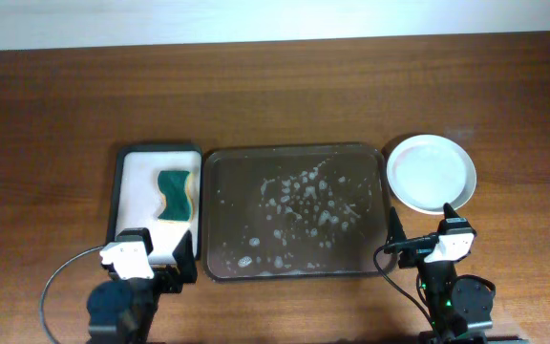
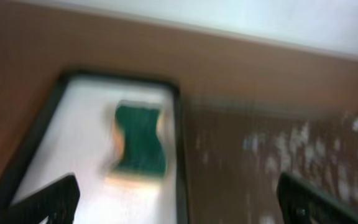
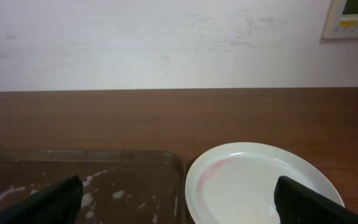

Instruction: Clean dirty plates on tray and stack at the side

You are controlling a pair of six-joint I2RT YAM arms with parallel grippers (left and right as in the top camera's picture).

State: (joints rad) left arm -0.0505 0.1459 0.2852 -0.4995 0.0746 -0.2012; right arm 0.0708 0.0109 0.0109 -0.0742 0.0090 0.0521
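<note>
White plate (image 3: 260, 183) — faint pink smear — beside sudsy tray (image 1: 237, 191); left tool (image 2: 179, 202), right tool (image 3: 179, 202) spread.

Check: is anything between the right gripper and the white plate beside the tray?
Nothing visible. The right gripper, jaws open, sits just short of the white plate, with only table surface between them. The tray lies to the plate's left, off that line.

Both arms are black. The left arm (image 1: 115, 308) has a round joint, a left white block (image 1: 127, 256) at the wrist and a thin grey cable (image 1: 57, 279) curving on its left side. The right arm (image 1: 470, 302) has a right white block (image 1: 452, 245), a black cable (image 1: 384, 272) and a small green light (image 1: 438, 304). The fingers (image 3: 48, 202) are dark and pointed.
</note>
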